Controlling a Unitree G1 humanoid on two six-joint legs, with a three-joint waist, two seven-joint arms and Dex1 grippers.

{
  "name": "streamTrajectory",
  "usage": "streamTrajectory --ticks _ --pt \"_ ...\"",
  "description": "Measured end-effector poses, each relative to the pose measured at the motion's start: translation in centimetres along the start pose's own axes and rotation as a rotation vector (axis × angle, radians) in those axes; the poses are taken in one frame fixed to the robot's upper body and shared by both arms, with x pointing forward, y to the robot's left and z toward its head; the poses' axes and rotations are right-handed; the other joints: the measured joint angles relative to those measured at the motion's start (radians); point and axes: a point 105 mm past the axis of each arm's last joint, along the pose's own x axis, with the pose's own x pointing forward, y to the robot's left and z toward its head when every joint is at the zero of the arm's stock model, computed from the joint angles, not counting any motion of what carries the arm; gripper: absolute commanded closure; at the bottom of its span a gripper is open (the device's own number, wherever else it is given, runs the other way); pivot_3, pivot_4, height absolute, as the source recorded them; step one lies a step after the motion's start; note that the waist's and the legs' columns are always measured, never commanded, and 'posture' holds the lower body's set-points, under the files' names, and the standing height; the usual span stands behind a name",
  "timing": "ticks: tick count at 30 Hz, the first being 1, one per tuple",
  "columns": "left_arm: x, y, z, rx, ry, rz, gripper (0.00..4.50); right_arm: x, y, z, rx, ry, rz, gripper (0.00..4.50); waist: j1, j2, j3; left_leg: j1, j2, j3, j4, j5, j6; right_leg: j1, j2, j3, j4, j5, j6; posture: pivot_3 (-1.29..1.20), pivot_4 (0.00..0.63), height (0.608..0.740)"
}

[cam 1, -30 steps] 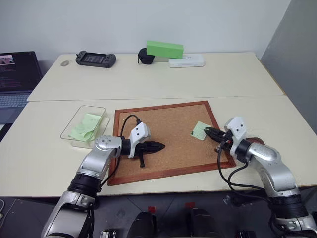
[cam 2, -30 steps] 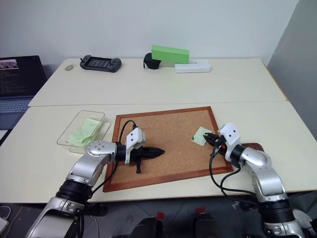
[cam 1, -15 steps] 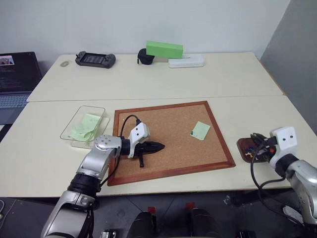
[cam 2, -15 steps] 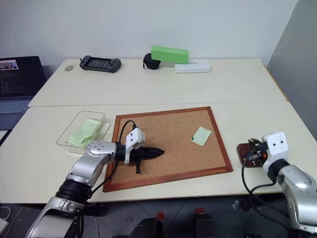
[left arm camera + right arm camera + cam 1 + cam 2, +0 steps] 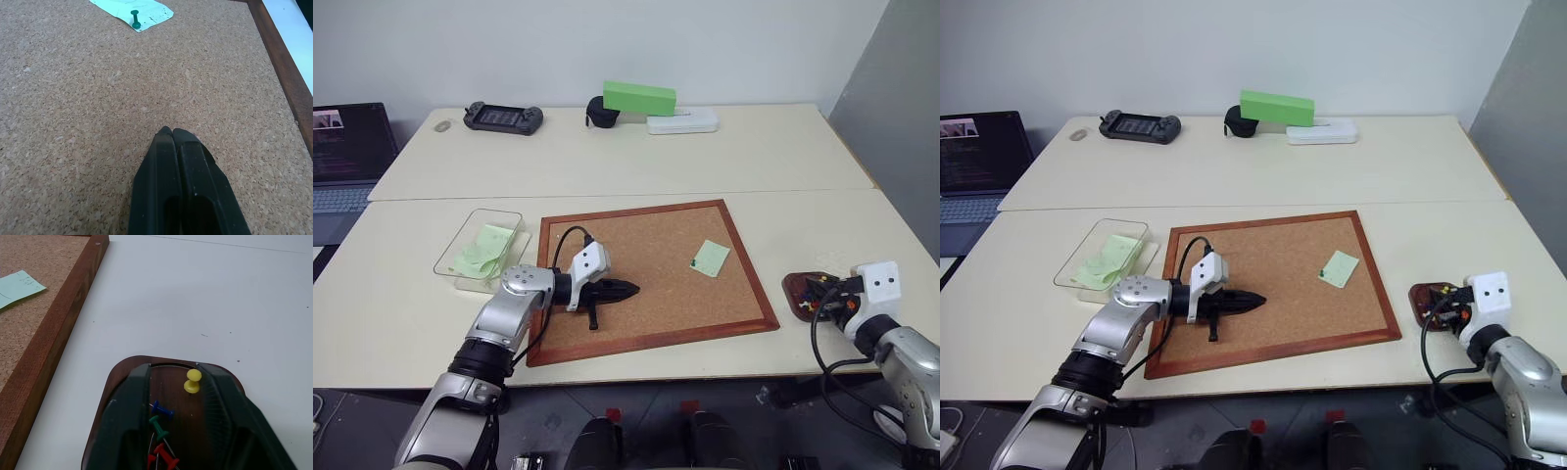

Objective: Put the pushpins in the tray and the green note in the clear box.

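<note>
The right end effector (image 5: 173, 421) has swung from the corkboard (image 5: 646, 264) to the small reddish-brown tray (image 5: 100, 431), fingers now spread, pushpins (image 5: 161, 410) inside; the pale green note (image 5: 710, 258) remains pinned by 1 pin.

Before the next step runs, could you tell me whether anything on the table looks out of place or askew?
One green note still sits on the corkboard, tilted and held by a green pushpin at one corner. The other pushpins lie in the tray, under the open right gripper. Nothing looks spilled or damaged.
</note>
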Motion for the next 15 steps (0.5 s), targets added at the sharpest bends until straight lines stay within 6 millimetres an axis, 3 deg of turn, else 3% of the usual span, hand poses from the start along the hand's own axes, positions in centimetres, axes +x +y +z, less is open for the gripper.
streamTrajectory --ticks 5,11,15 --pt "0.0 0.0 0.0 0.000 0.000 0.000 4.50 0.0 0.0 0.0 0.000 0.001 -0.002 1.08 0.000 0.000 0.000 0.000 0.000 0.000 0.000 0.000 0.000 0.000 0.000 0.000 0.000 0.000 0.000 0.00 0.150 0.740" --pt "0.0 0.0 0.0 0.000 0.000 0.000 4.50 0.0 0.1 0.0 0.013 0.003 0.008 1.08 0.000 0.000 0.000 0.000 0.000 0.000 0.000 0.000 0.000 0.000 0.000 0.000 0.000 0.000 0.000 0.00 0.150 0.740" --pt "0.0 0.0 0.0 -0.002 0.000 -0.001 4.50 0.0 1.2 1.3 -0.026 -0.049 0.081 1.08 0.000 0.000 0.000 0.000 0.000 0.000 0.000 0.000 0.000 0.000 0.000 0.000 0.000 0.000 0.000 0.00 0.150 0.740"
